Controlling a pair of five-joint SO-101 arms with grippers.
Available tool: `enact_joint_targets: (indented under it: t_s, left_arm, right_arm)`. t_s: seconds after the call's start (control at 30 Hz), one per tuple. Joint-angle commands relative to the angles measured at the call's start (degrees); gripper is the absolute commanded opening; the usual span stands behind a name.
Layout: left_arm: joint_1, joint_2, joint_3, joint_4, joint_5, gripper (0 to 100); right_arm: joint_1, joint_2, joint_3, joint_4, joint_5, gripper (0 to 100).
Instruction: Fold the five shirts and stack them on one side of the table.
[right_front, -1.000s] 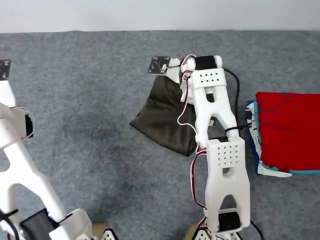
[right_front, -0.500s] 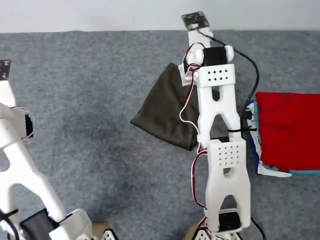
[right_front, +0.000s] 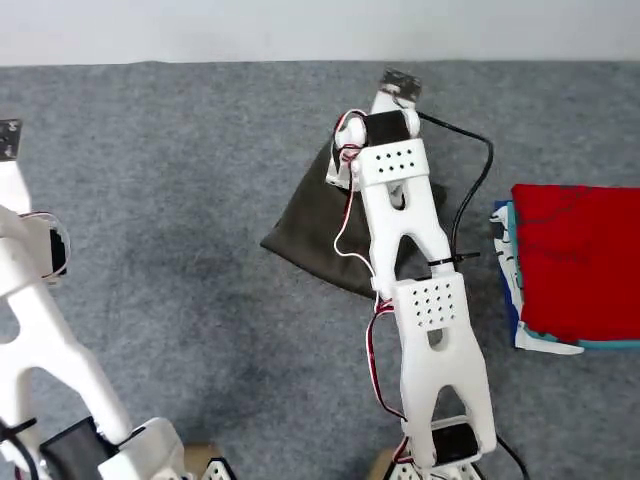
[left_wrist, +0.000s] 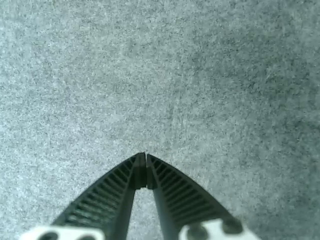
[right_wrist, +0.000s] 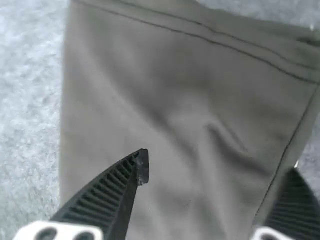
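Note:
A folded dark olive shirt (right_front: 312, 228) lies on the grey table near the middle. My right arm (right_front: 400, 200) stretches over its right part. In the right wrist view my right gripper (right_wrist: 220, 175) hangs open just above the olive shirt (right_wrist: 190, 100), one fingertip (right_wrist: 142, 165) over the cloth and the other at the shirt's hemmed edge. A red folded shirt (right_front: 580, 258) tops a stack at the table's right side, with blue and white cloth (right_front: 505, 262) showing under it. My left gripper (left_wrist: 145, 161) is shut on nothing over bare grey carpet.
My left arm (right_front: 35, 310) stands at the table's left edge. The grey carpet (right_front: 160, 180) lies bare between the left arm and the olive shirt. A pale wall borders the far edge. A black cable (right_front: 470, 190) loops beside the right arm.
The right arm's wrist swung out toward the far edge, then drew back and shifted left over the olive shirt. The shirt's far corner spread out slightly. The left arm kept still.

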Motion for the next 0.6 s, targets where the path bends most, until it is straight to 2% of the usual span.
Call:
enact_joint_targets:
  t_s: [0.0,0.3,0.47,0.57]
  left_arm:
    - [0.00,-2.29,-0.31,1.14,-0.88,0]
    - [-0.09,-2.29,-0.22,1.14,-2.73,0]
    - [-0.09,-2.29,-0.04,1.05,-2.73,0]
    - [-0.09,-2.29,-0.04,1.05,-2.73,0]
  right_arm:
    - [-0.92,-0.66,-2.64,2.07,-2.37,42.3]
    - [-0.75,6.55,-2.64,1.98,-10.73,42.3]
    - [-0.48,12.62,-2.90,1.45,-11.78,42.2]
    - [-0.48,14.73,-2.99,1.80,-11.43,36.2]
